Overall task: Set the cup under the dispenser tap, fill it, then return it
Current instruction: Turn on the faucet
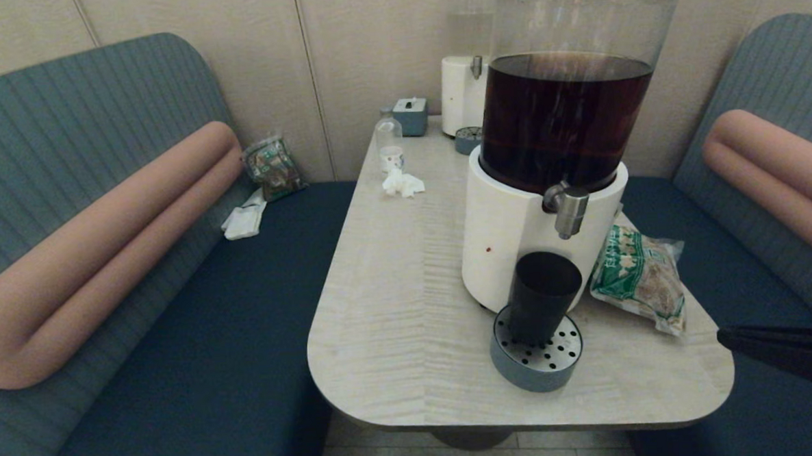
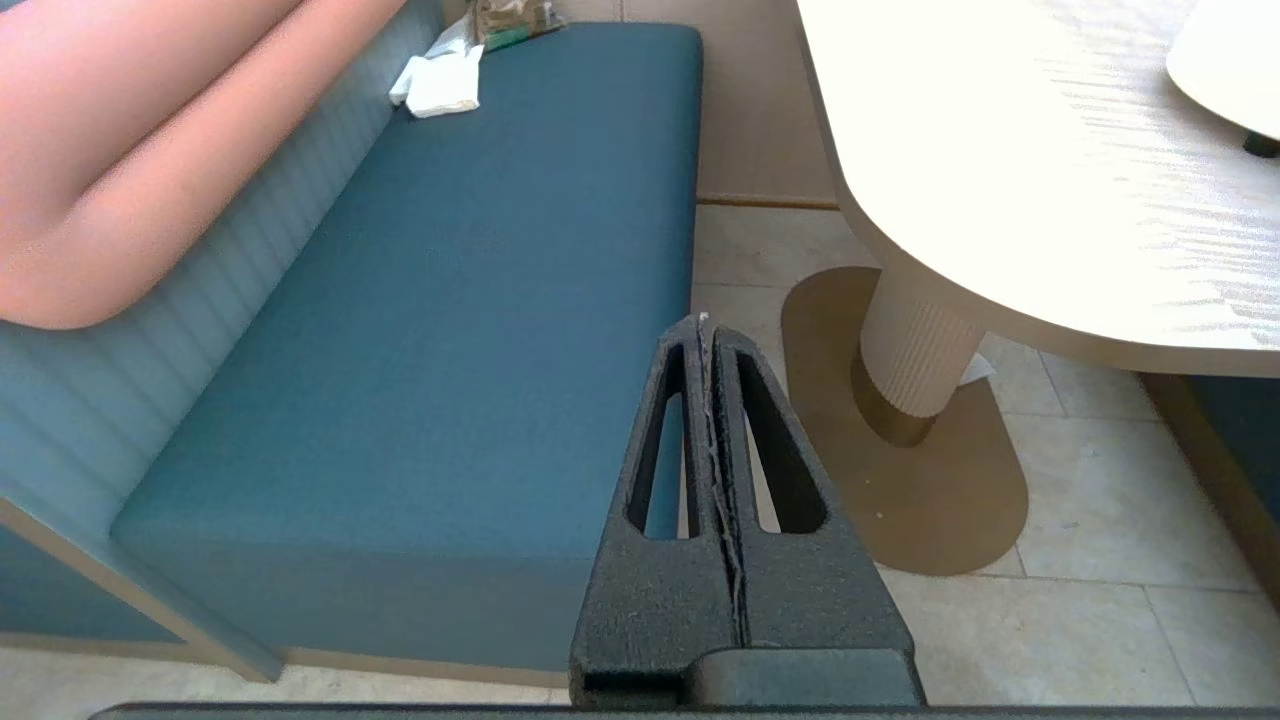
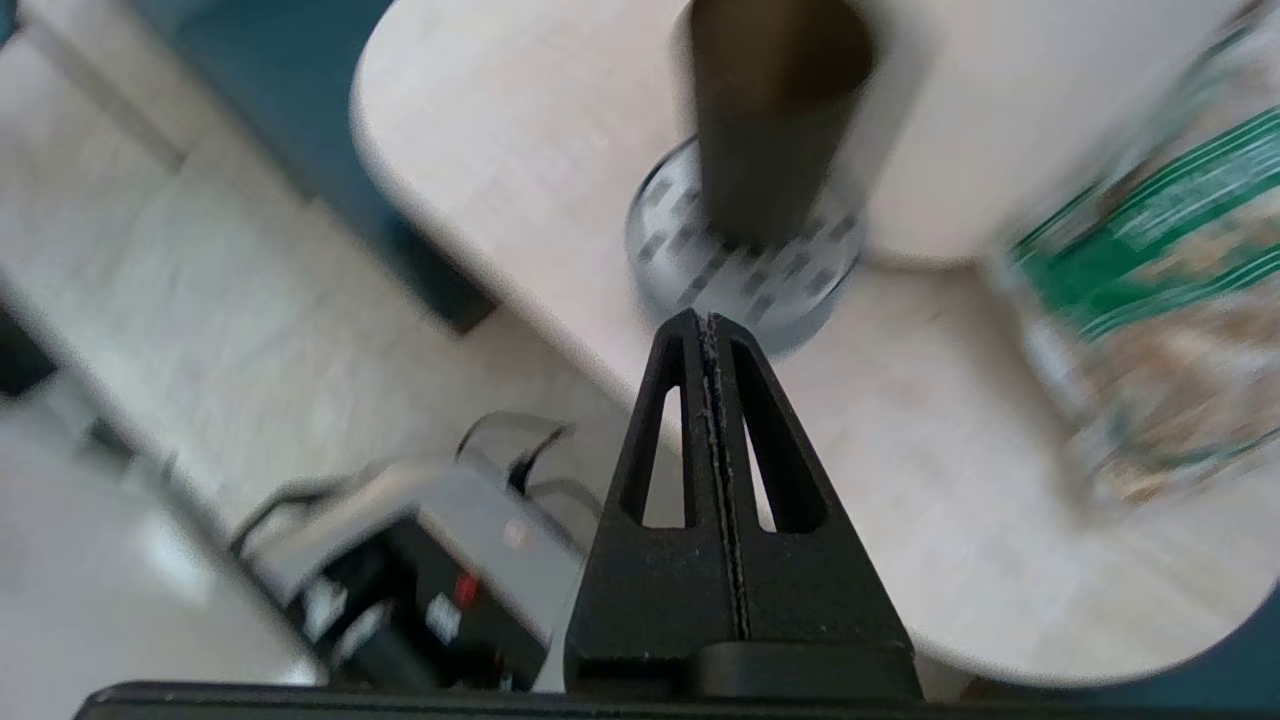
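The cup (image 1: 543, 295) stands upright on the round perforated drip tray (image 1: 539, 359) at the foot of the large dispenser (image 1: 542, 239). It sits close against the dispenser's white base. The dispenser tap (image 1: 567, 208) hangs above the cup, a little toward the robot's right of the cup's mouth. No stream shows between tap and cup. The tank above holds dark brown liquid to roughly two thirds of its height.

The right hand (image 3: 708, 322) is off the near right corner of the worktop (image 1: 395, 290), low and apart from the cup. Its two fingers are pressed together along their full length and hold nothing. In the right wrist view the closed tip points toward the drip tray and the cup (image 3: 775, 120). In the head view only a dark part of this arm shows at the right edge.

The left hand (image 2: 707, 322) is parked above worktop height, in front of the gap between the blue bench seat (image 2: 450, 330) and the table. Its fingers are likewise closed flat on each other, gripping nothing.

A green snack bag (image 1: 640, 278) lies on the worktop just to the right of the dispenser base. Further back stand a small clear bottle (image 1: 389, 144), a crumpled tissue (image 1: 402, 183) and a second dispenser (image 1: 467, 81) holding clear liquid.
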Robot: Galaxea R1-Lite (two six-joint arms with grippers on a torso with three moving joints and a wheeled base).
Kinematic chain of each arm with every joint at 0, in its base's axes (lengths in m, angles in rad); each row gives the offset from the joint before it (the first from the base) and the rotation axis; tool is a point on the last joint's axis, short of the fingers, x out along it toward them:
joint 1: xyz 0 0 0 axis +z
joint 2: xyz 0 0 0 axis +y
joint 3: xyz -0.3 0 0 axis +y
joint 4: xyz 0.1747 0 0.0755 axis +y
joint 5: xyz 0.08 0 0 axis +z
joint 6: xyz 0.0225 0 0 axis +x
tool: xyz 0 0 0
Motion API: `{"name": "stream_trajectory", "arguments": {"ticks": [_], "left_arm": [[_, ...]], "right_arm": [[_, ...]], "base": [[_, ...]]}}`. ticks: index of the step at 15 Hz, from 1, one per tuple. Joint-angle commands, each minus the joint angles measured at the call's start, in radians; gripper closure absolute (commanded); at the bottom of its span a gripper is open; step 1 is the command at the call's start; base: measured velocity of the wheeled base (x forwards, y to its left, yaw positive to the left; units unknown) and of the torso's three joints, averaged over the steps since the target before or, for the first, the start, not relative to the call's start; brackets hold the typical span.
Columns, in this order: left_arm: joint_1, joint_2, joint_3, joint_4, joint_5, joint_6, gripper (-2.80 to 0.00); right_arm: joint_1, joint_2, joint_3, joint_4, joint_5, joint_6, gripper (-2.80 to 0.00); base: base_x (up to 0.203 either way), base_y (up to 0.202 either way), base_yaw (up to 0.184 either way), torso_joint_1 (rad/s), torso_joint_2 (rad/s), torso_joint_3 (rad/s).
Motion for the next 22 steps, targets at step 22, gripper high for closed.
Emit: {"name": "stream_trajectory", "arguments": {"ticks": [22], "left_arm": [[0.0,0.001,0.0,0.0,0.0,-0.001,0.0]], "right_arm": [[0.311,0.541,-1.159,0.805,-0.451,0.557,0.0]], "base": [[0.0,0.0,0.0,0.0,0.0,0.0]]}}
